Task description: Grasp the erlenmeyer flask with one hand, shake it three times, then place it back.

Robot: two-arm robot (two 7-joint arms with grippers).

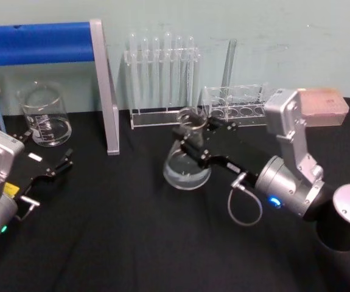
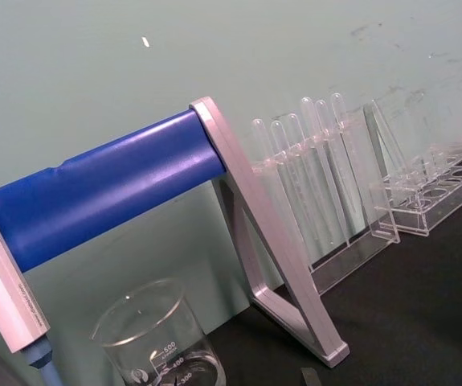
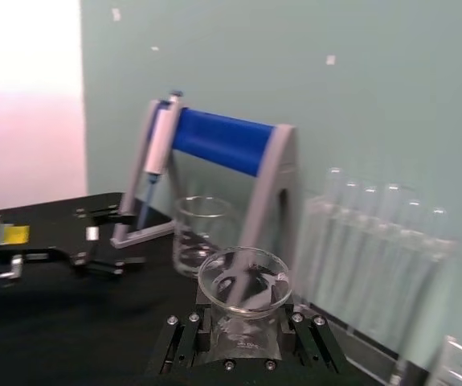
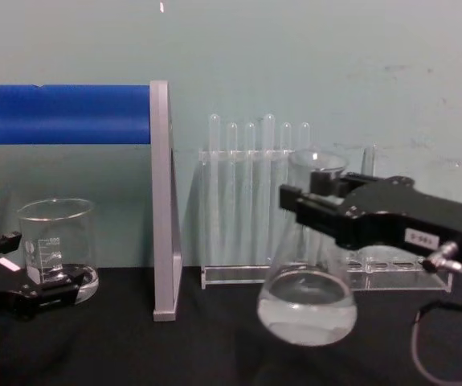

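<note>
Centre frame in the head view is the erlenmeyer flask (image 1: 187, 165), its neck pinched between the fingers of the right gripper (image 1: 196, 131), which reaches in from the lower right. Its base is clear of the black table (image 1: 132, 243). The grasp looks done; the three shakes cannot be counted from here, and setting it back remains. The left gripper (image 1: 50, 173), fingers spread and holding nothing, rests at the lower left, below the beaker (image 1: 44, 115).
</note>
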